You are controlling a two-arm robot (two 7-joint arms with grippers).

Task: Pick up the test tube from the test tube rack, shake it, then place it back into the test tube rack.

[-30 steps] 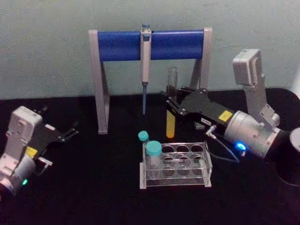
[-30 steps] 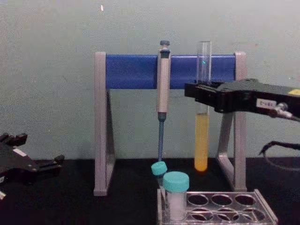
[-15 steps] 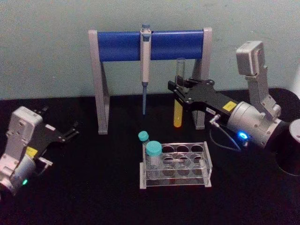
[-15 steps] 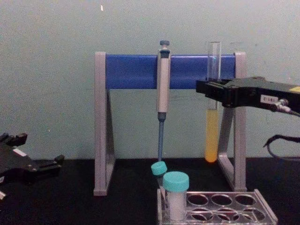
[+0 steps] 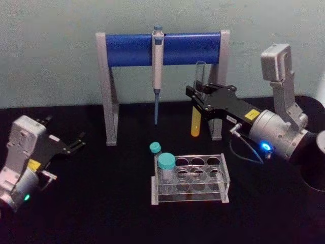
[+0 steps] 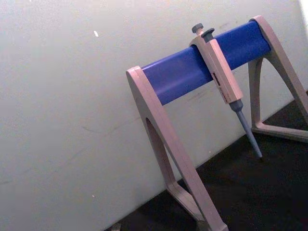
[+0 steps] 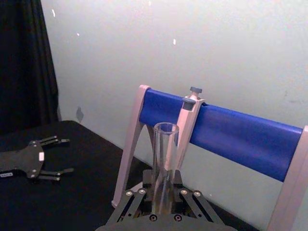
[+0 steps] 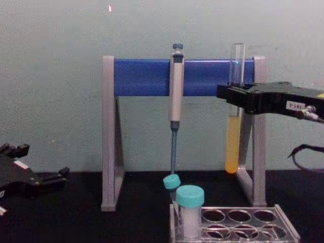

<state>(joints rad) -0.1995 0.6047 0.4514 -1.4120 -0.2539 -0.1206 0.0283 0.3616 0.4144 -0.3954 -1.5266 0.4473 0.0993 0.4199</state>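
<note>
While parked at near left, kept left gripper spread-fingered, well apart from the test tube rack. Behind and above that rack, kept right gripper clenched on the test tube and shifted it toward the robot's right, away from the pipette, within the last second: judged mid-shake, return pending. Held long axis vertical, mouth up, yellow round end down.

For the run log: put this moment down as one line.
right gripper: shut on test tube, upright, held clear of rack | left gripper: open, parked at left
</note>
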